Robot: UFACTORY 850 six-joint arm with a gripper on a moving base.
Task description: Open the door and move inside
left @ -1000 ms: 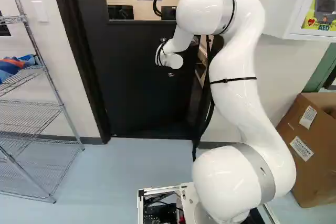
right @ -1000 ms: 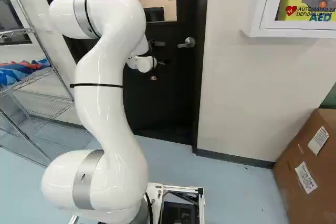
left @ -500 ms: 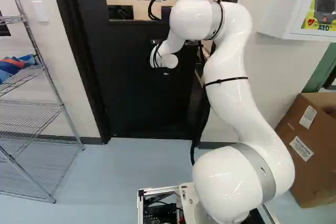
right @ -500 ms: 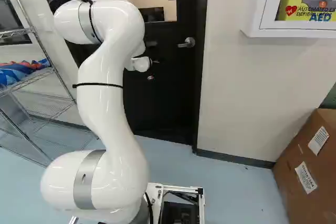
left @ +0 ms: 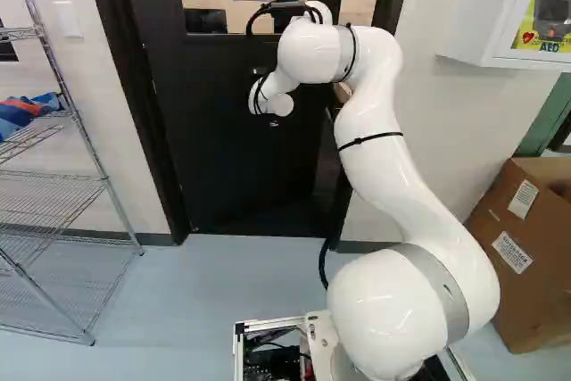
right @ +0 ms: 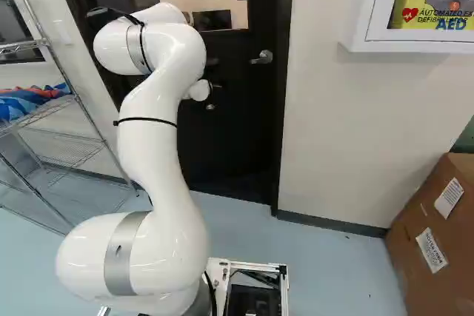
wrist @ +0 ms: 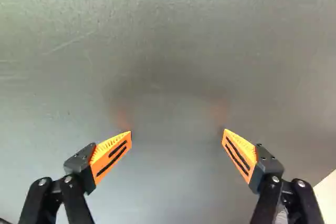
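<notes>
"How's the arm [left: 379,149] standing?"
"Tall and curved, leaning to the left base view's left; folded at the top — the wrist [left: 273,101] sits below that bend."
"And the pincer [right: 215,86]?"
"Wide apart; orange pads [wrist: 112,153] angled inward."

Ahead of the arm [left: 393,176], the door [left: 241,149] stands between the rack [left: 84,131] at the left of the left base view and the cabinet [left: 482,24] on the wall [right: 333,131] to the right. A bundle [left: 22,113] lies on the rack; the box [left: 535,301] sits lower than the cabinet, on the floor [left: 223,283].
</notes>
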